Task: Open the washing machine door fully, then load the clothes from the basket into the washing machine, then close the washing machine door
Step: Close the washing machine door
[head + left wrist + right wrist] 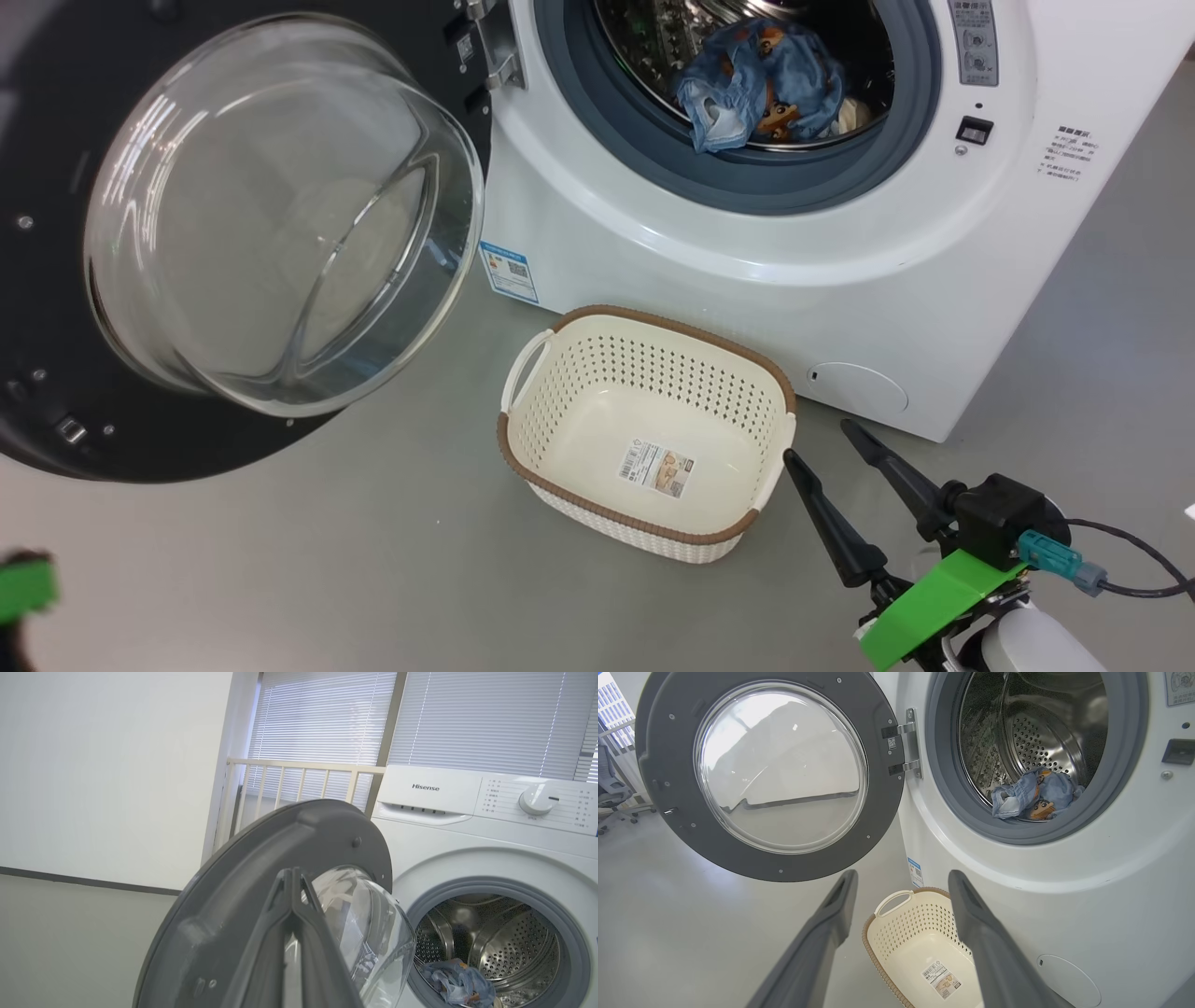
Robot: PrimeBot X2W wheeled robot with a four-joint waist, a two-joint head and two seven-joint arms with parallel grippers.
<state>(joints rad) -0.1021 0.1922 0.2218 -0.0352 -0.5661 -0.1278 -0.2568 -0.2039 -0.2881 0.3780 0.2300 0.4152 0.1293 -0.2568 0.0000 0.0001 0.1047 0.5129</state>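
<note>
Head view: the washing machine door stands wide open at the left of the washing machine. The clothes lie in the drum close to the seal, and the basket sits empty on the floor just in front. The right gripper hovers near the basket's right end, spread wide and empty.

Left wrist view: the left gripper is pressed together on nothing and angled up at the door's inner face; whether it touches cannot be told. Closing seems due. It is best to push the outer face near the free edge, with no cloth across the seal.

Right wrist view: the right arm sits low, aimed over the basket toward the machine.
</note>
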